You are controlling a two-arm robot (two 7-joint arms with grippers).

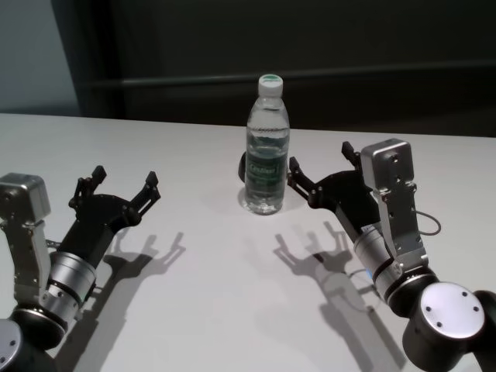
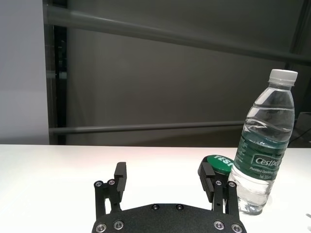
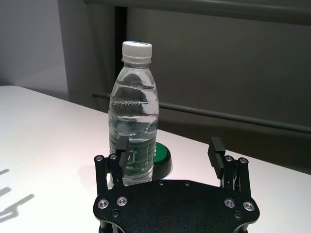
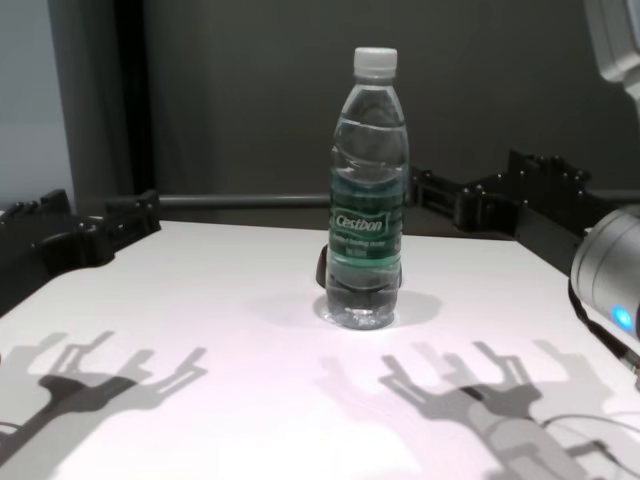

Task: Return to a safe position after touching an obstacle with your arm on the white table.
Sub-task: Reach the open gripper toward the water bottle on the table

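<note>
A green-topped lump [image 3: 159, 154] sits half hidden behind the bottle [image 1: 267, 147] on the worktop [image 1: 194, 310]; the left gripper [image 1: 124, 187] and right gripper [image 1: 325, 167] have their fingers spread, empty.

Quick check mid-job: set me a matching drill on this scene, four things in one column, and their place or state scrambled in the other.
Things:
1. water bottle
2. left gripper
3. right gripper
4. green-topped button

Descriptions:
A. open, well apart from the bottle, over the white table
B. low disc behind the bottle's base
C. upright, white cap on
D. open, one finger close beside the bottle's label

Pairs: 1-C, 2-A, 3-D, 4-B
</note>
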